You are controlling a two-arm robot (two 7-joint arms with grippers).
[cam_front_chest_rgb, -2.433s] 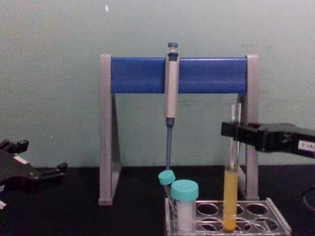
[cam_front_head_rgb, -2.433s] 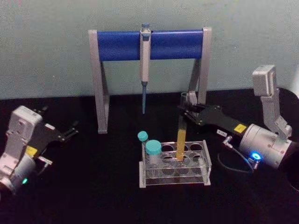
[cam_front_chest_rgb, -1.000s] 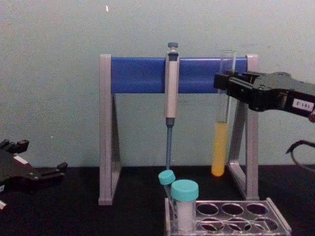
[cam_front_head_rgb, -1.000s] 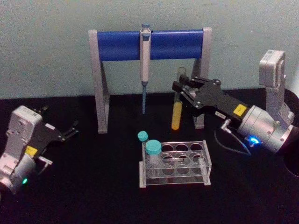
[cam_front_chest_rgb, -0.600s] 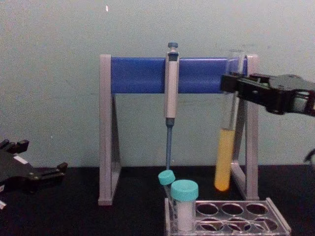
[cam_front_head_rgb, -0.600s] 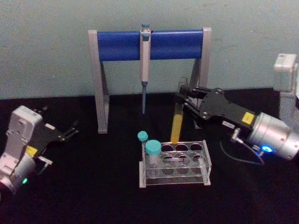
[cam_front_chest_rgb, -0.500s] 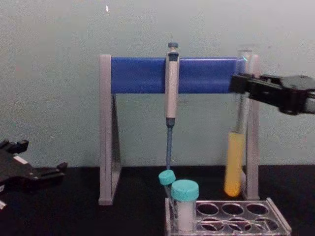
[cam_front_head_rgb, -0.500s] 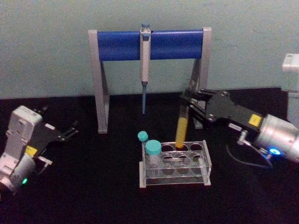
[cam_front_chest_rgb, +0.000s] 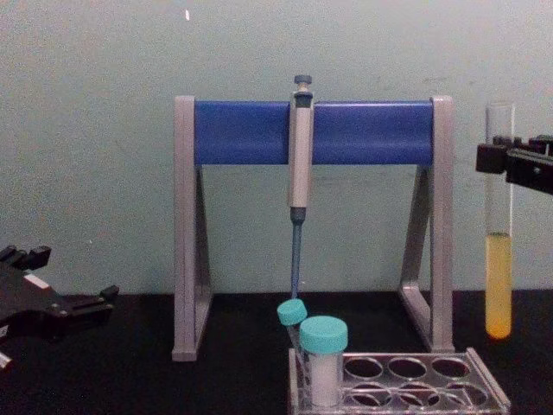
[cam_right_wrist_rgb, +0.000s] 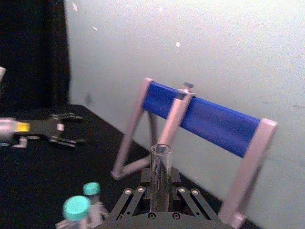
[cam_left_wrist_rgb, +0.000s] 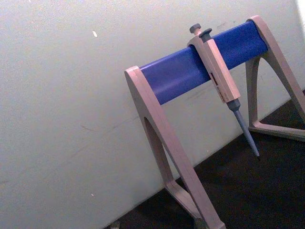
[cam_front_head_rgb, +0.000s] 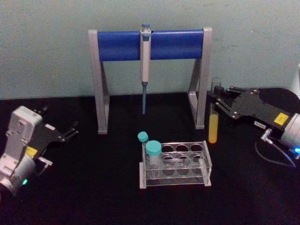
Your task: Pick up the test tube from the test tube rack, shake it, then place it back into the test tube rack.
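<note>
Right gripper, reaching in from the right edge of the head view, with its two fingers closed on the upper part of the test tube, just below the open rim. The tube hangs upright from the gripper, its round bottom pointing down and free in the air above the black table, and yellow liquid fills roughly its lower third. In the right wrist view the clear tube rises straight up between the gripper's fingers. The tube is outside the test tube rack, to the right of it and farther back, just right of the right leg of the grey stand with a blue crossbar. In the chest view the rack's right-hand holes stand open, and a teal-capped vial with white contents sits in its left end, with a smaller teal cap behind it. A grey-blue pipette hangs from the middle of the crossbar. Left gripper, parked low on the table at the far left, well apart from rack and tube, with its fingers spread and holding nothing.
</note>
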